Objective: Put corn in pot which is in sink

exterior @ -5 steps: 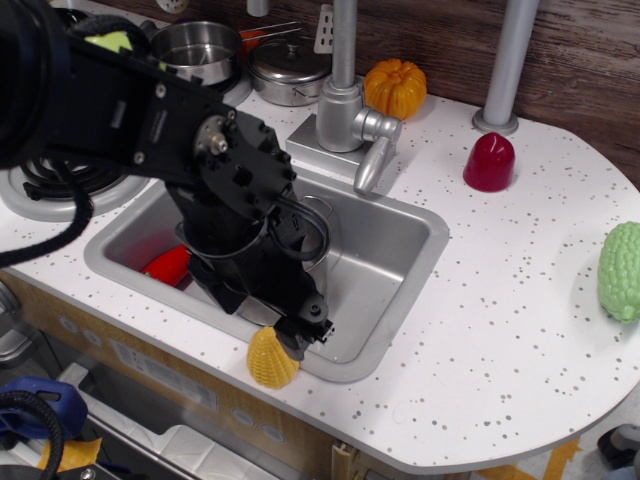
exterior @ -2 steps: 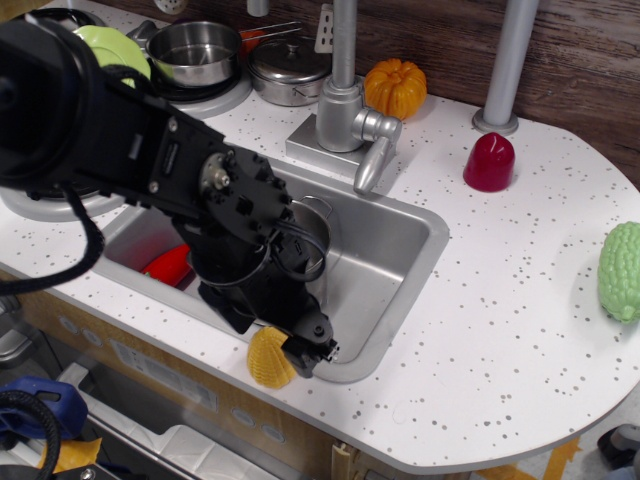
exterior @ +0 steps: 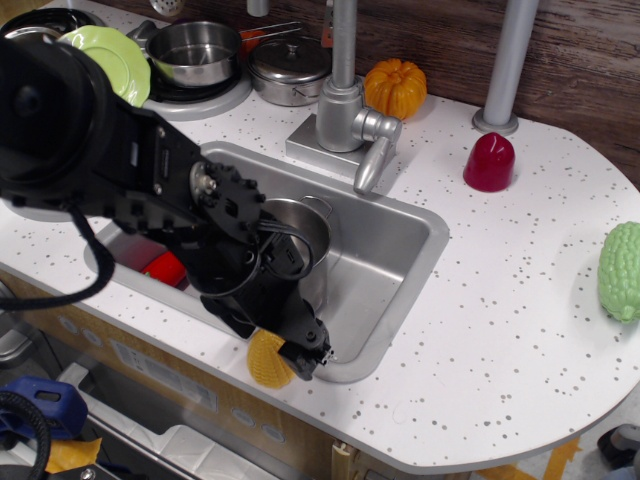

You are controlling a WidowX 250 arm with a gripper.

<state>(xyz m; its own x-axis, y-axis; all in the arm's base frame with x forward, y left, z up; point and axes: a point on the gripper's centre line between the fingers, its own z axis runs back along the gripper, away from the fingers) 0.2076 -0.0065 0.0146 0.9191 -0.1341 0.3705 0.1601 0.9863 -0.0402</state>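
The yellow-orange corn (exterior: 264, 364) lies on the white counter's front edge, just in front of the sink (exterior: 420, 245). My gripper (exterior: 292, 352) is down over the corn. One black finger (exterior: 306, 358) rests at the corn's right side and the other is mostly lost against the wrist, but the jaws are open. The shiny steel pot (exterior: 302, 222) stands in the sink behind my arm, with only part of its rim showing.
A red item (exterior: 166, 268) lies in the sink's left end. The faucet (exterior: 346, 110) stands behind the sink, an orange pumpkin (exterior: 395, 87) beside it. A red object (exterior: 489, 162) and a green gourd (exterior: 620, 270) are to the right. A lidded pan (exterior: 288, 68), saucepan (exterior: 195, 50) and green plate (exterior: 108, 62) stand at the back left.
My arm has come forward and down over the corn, covering more of it. The corn has stayed in place on the counter edge.
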